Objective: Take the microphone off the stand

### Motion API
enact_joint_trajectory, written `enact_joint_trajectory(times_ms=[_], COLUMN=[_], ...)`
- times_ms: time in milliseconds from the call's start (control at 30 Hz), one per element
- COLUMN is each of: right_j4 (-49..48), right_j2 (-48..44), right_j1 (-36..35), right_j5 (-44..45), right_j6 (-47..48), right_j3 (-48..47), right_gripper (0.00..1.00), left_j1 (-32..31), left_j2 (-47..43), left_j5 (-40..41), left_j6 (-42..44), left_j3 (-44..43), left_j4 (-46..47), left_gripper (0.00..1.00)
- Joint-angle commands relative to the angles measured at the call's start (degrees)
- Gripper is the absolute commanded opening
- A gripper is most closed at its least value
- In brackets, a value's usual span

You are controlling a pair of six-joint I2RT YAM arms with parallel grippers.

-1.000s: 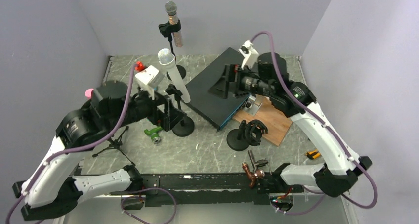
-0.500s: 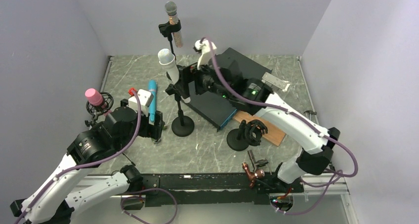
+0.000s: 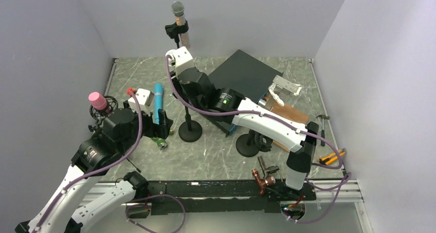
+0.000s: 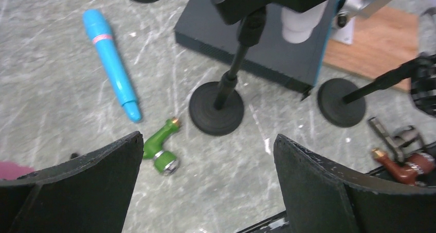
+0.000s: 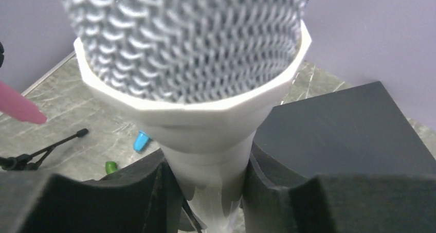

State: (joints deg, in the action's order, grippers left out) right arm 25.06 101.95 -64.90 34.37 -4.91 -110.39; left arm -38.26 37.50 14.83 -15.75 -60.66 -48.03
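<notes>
The white microphone (image 5: 185, 42), with a silver mesh head, fills the right wrist view. My right gripper (image 5: 208, 179) is shut on its handle just below the head, a black pad pressed against each side. From above, the right gripper (image 3: 181, 89) and wrist hide the microphone at the top of the black stand (image 3: 189, 131). In the left wrist view the stand (image 4: 217, 108) rises to its clip, with the microphone's lower end (image 4: 302, 26) beside it. My left gripper (image 4: 208, 156) hangs open over bare table near the stand's base, also seen from above as the left gripper (image 3: 162, 124).
A blue microphone (image 3: 157, 102) and a green fitting (image 3: 161, 141) lie left of the stand. Another microphone (image 3: 178, 17) stands at the back, a pink one (image 3: 96, 101) at the left. A black box (image 3: 247, 77), wooden board (image 3: 288, 115) and an empty clip stand (image 3: 253, 140) are on the right.
My right arm swung left over the stand and its jaws closed on the white microphone's handle. My left arm drew back toward the near left, still open.
</notes>
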Motion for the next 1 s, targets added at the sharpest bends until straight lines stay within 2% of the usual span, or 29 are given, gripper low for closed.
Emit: enact_joint_trajectory(times_ms=[0, 100, 200, 300, 433, 533, 733, 833, 967], right_j4=[-4.6, -3.5, -2.6, -1.1, 2.1, 5.4, 9.3, 8.6, 8.4], right_j2=[-1.6, -3.3, -5.0, -5.4, -4.4, -2.5, -1.4, -1.8, -2.0], right_j1=[1.0, 4.0, 8.9, 13.3, 19.9, 21.7, 23.4, 25.1, 26.4], right_j5=[-2.2, -11.5, -26.8, -39.7, -56.5, -64.9, -69.8, -71.5, -71.8], right_j6=[6.1, 5.2, 5.0, 2.8, 1.5, 2.0, 3.0, 1.8, 1.5], right_j3=[-2.2, -0.1, 2.1, 2.7, 0.0, -3.4, -4.7, -4.0, -3.5], right_gripper=[0.37, 0.23, 0.17, 0.01, 0.00, 0.00, 0.00, 0.00, 0.00], left_j1=[5.3, 10.2, 15.9, 19.9, 24.7, 28.7, 31.1, 31.1, 31.0], left_j2=[-2.1, -0.5, 0.0, 0.6, 2.9, 6.9, 15.3, 20.2, 21.7], left_j5=[-16.0, -25.5, -33.2, -39.2, -54.5, -61.1, -64.3, -72.4, -76.5], left_j6=[-1.7, -2.4, -1.7, -0.1, 2.6, 6.2, 23.7, 26.8, 24.9], left_j3=[1.6, 1.2, 1.9, 2.8, 5.6, 5.8, 1.2, 0.0, 1.0], left_j4=[12.1, 14.9, 17.5, 20.8, 28.9, 31.3, 24.2, 26.1, 34.6], left_gripper=[0.99, 0.99, 1.00, 0.99, 0.99, 0.99, 0.99, 1.00, 0.99])
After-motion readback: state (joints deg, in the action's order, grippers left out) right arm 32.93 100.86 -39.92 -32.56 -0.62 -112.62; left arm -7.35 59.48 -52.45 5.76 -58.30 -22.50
